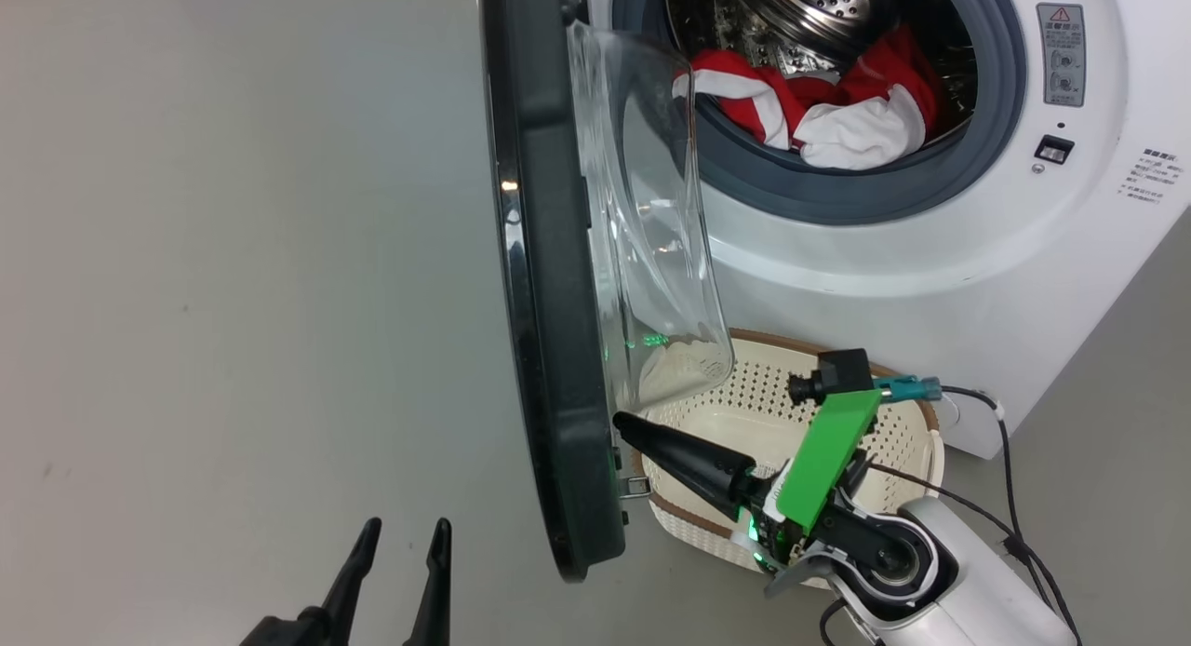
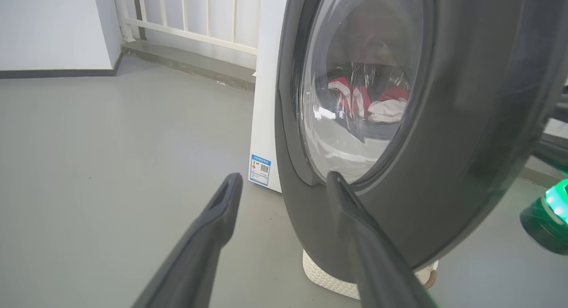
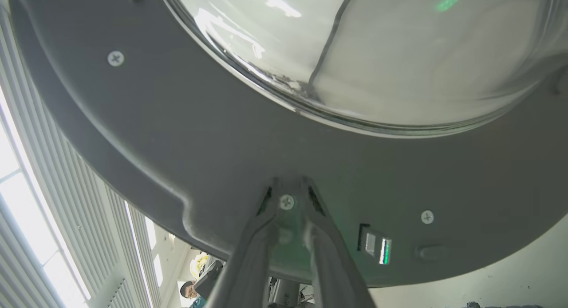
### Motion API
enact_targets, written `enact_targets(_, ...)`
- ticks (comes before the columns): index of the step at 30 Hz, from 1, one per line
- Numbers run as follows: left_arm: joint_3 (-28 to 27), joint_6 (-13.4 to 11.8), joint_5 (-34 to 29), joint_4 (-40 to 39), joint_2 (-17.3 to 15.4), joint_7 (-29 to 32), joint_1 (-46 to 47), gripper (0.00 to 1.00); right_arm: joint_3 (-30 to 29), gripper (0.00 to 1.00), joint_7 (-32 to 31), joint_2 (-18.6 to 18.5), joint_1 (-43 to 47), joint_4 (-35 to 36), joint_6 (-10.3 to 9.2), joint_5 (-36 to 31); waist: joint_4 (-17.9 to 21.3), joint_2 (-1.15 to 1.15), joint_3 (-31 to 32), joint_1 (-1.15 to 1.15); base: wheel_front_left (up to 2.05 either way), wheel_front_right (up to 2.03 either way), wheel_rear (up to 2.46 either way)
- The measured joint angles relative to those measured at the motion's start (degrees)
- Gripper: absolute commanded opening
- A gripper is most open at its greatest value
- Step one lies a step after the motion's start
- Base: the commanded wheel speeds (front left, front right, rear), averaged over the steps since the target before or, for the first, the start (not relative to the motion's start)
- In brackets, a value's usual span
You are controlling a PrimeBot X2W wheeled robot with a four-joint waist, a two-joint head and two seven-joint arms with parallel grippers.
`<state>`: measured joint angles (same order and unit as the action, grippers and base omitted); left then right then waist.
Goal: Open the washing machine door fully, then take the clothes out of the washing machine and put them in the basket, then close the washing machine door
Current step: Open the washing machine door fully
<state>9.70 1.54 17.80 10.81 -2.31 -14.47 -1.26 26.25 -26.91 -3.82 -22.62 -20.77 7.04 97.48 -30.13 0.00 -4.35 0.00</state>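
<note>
The washing machine stands with its door swung out, edge-on to me, the glass bowl facing the drum. Red and white clothes lie in the drum mouth. The cream basket sits on the floor under the door's lower edge. My right gripper presses its tips against the door's inner face; the fingers stand a narrow gap apart with nothing between them. My left gripper hangs open on the door's outer side, apart from it, fingers wide.
A black cable trails from my right forearm across the floor beside the machine. Grey floor lies left of the door. A wall and white railing stand behind the machine. A person shows beyond the door's edge.
</note>
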Motion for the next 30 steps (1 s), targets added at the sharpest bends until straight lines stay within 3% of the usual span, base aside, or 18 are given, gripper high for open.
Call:
enact_targets(17,-0.1,1.0,-0.2,1.9,-0.1,0.0,0.1,1.00,-6.2,1.00,3.0,-1.6,11.1,-1.3,0.00,-4.8,1.5,0.00,1.2,0.00,0.00,0.00,0.00)
enact_targets(30,-1.3,1.1,-0.3,1.9,-0.1,0.0,0.2,1.00,-8.8,1.00,10.0,-5.4,17.4,-1.4,0.01,-9.4,3.2,0.00,0.8,0.00,0.00,0.00,0.00)
